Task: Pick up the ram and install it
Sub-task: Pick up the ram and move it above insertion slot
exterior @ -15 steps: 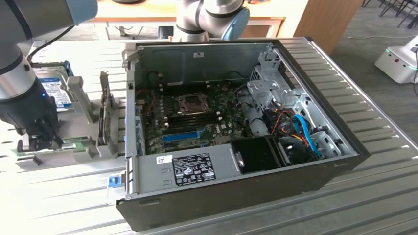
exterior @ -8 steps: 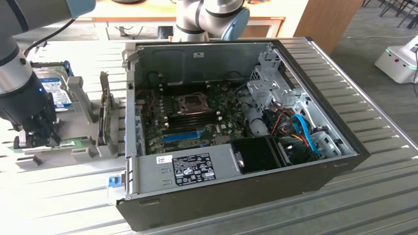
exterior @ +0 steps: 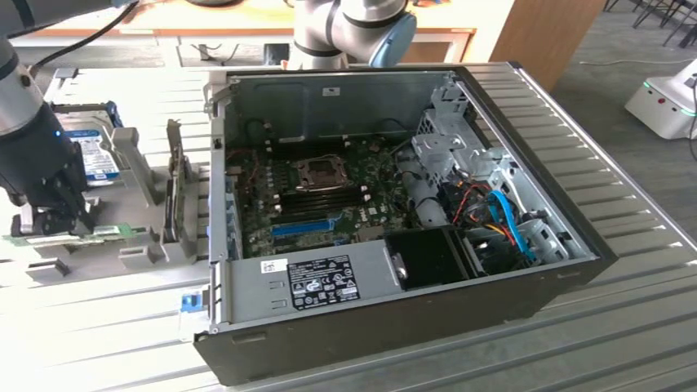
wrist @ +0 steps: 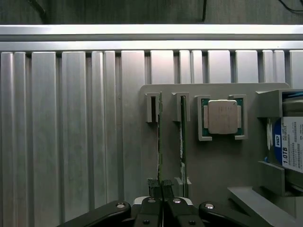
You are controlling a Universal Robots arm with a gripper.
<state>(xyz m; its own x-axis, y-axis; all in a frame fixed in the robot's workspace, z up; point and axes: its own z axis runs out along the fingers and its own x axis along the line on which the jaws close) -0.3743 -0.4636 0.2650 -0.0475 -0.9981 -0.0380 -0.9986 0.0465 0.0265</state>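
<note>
Gripper (wrist: 160, 186), fingers pressed together on the thin upper edge of the ram (wrist: 160, 137). The ram is lifted out of a slotted grey holder (wrist: 222, 163) beside the open computer case (exterior: 436, 318), which likely left that edge free for pinching.

Robotics lab or workshop: robot arm (exterior: 332, 33) at a ribbed metal tabletop (exterior: 621, 318), opened desktop computer case (exterior: 381, 278), grey parts holder (wrist: 222, 161), white machine (exterior: 667, 102) on carpet beyond.
</note>
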